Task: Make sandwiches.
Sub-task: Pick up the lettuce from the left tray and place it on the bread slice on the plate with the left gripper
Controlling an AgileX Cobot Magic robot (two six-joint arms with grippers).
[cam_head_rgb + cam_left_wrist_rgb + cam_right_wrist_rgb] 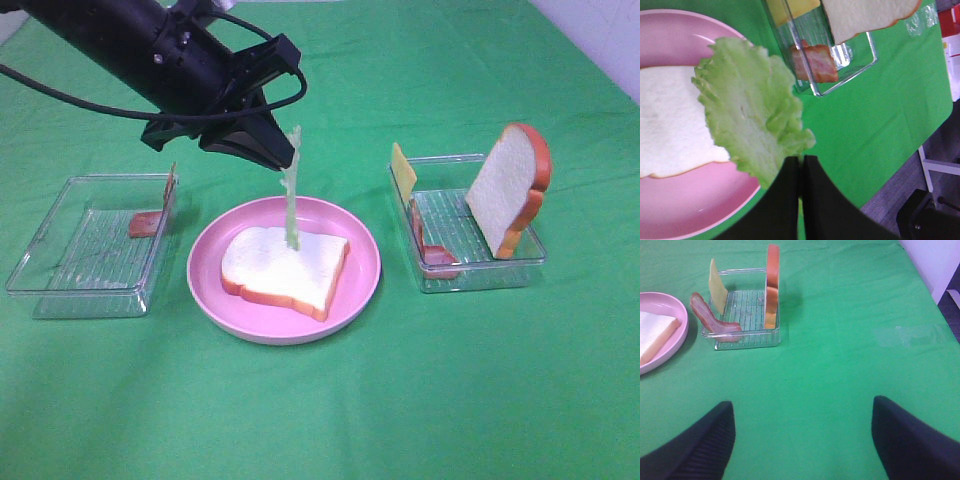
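A white bread slice (285, 265) with an orange-brown crust lies flat on the round pink plate (355, 295). My left gripper (272, 152) is shut on the top edge of a pale green lettuce leaf (291, 190). The leaf hangs down with its lower tip over the bread. In the left wrist view the lettuce (747, 110) hangs from the closed gripper (801, 165) above the bread (670, 125). My right gripper (802, 440) is open and empty, high over the green cloth, outside the exterior view.
A clear tray (480, 270) on the right holds an upright bread slice (510, 190), a yellow cheese square (403, 170) and a bacon strip (432, 250). A clear tray (60, 280) on the left holds a bacon strip (148, 222).
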